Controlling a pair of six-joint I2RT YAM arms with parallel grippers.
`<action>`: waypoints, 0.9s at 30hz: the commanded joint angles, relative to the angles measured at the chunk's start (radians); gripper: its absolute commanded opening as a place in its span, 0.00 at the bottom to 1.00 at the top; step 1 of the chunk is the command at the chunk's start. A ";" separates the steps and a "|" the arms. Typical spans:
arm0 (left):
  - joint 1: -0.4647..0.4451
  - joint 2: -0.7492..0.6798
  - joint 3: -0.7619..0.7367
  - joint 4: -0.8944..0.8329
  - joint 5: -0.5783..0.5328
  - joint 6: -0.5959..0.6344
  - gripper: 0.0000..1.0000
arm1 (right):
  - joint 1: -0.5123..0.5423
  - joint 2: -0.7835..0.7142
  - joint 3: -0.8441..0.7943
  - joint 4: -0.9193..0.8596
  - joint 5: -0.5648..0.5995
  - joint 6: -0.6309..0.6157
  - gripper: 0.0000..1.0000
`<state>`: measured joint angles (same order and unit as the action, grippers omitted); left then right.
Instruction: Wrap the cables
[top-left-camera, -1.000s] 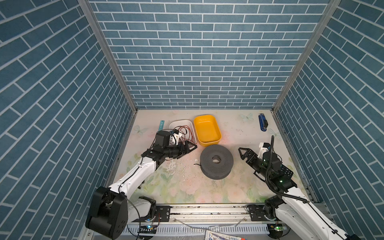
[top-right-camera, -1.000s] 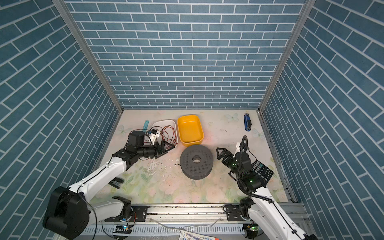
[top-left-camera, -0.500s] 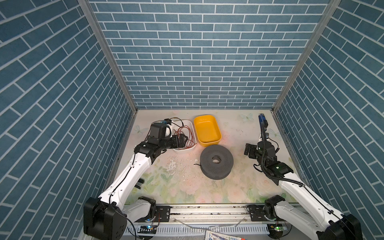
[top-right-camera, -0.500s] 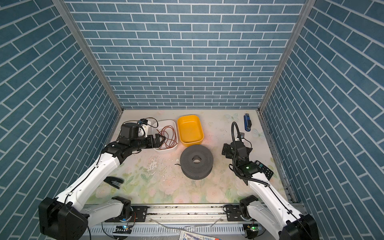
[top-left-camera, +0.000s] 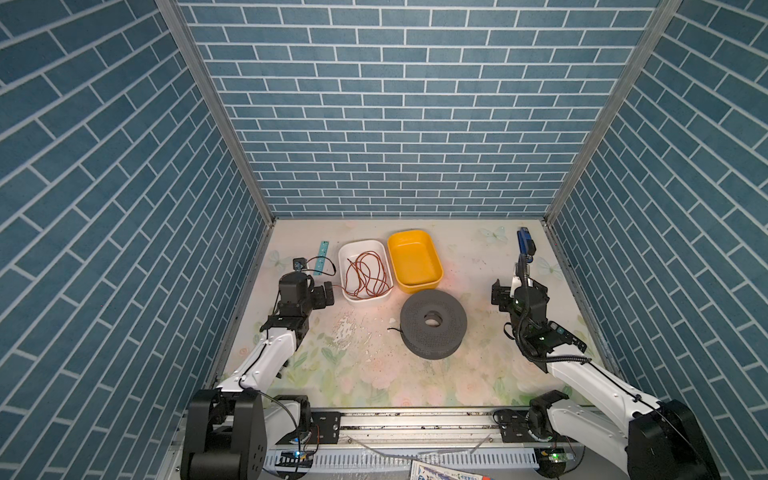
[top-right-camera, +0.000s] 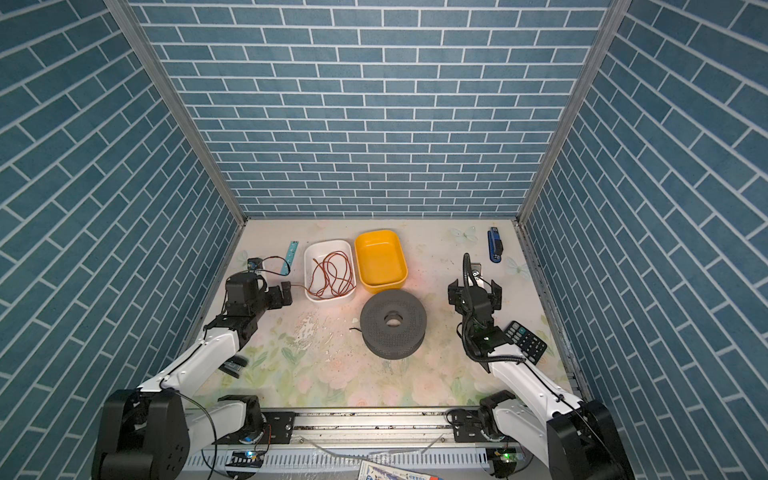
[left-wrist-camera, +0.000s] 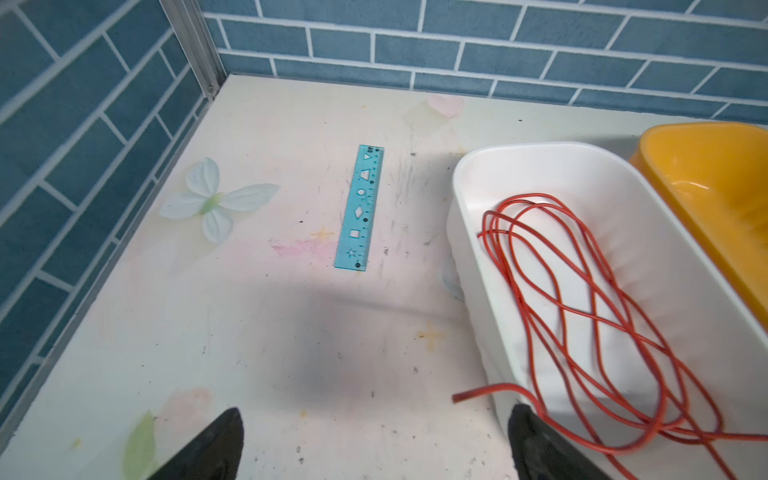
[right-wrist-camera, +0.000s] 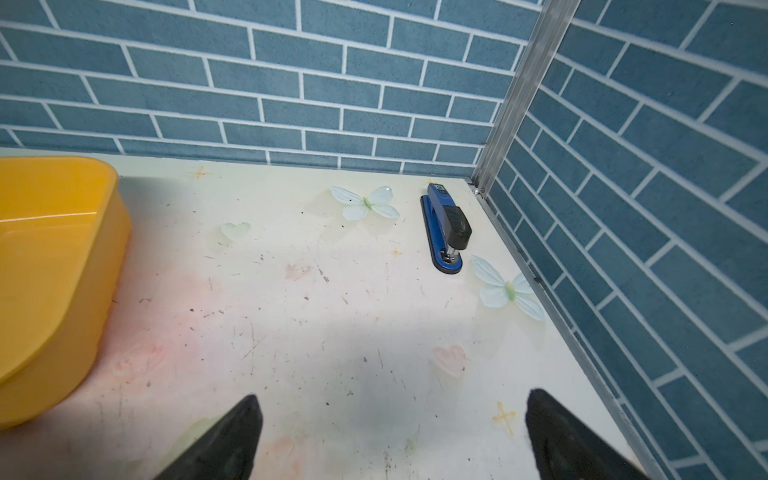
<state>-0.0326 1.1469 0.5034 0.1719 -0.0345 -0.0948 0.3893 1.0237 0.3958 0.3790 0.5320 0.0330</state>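
Observation:
I see a short black cable end (top-left-camera: 392, 329) sticking out at the left side of the dark grey spool (top-left-camera: 451, 332), which lies flat mid-table in both top views. My left gripper (top-left-camera: 330, 294) is open just left of the white tray (top-left-camera: 341, 266). In the left wrist view the left gripper (left-wrist-camera: 376, 415) has bare table between its fingers. A reddish-brown wire (left-wrist-camera: 582, 299) is coiled in the tray, its loose end hanging out beside one finger. My right gripper (top-left-camera: 515, 286) is open over bare table right of the spool, and the right gripper (right-wrist-camera: 392, 401) is empty.
A yellow tub (top-left-camera: 413, 257) stands behind the spool next to the white tray. A blue stapler (top-left-camera: 525, 243) lies at the back right, a teal ruler (top-left-camera: 322, 257) at the back left. A calculator (top-right-camera: 525, 340) lies near the right arm, and another stapler (top-right-camera: 232, 365) under the left arm.
The left gripper has drawn back off the white tray to its left side. The right gripper has swung up and toward the back wall. Both stayed open.

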 joint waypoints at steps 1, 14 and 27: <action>0.006 0.025 -0.069 0.266 -0.093 0.080 1.00 | -0.030 0.023 -0.041 0.146 0.042 -0.091 0.99; 0.005 0.316 -0.310 0.997 -0.111 0.130 1.00 | -0.189 0.222 -0.109 0.432 -0.115 -0.059 0.99; 0.003 0.382 -0.241 0.926 -0.234 0.091 1.00 | -0.202 0.491 -0.198 0.908 -0.015 -0.109 0.99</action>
<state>-0.0322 1.5333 0.2844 1.0832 -0.2058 0.0177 0.1993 1.5333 0.2066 1.1927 0.4938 -0.0677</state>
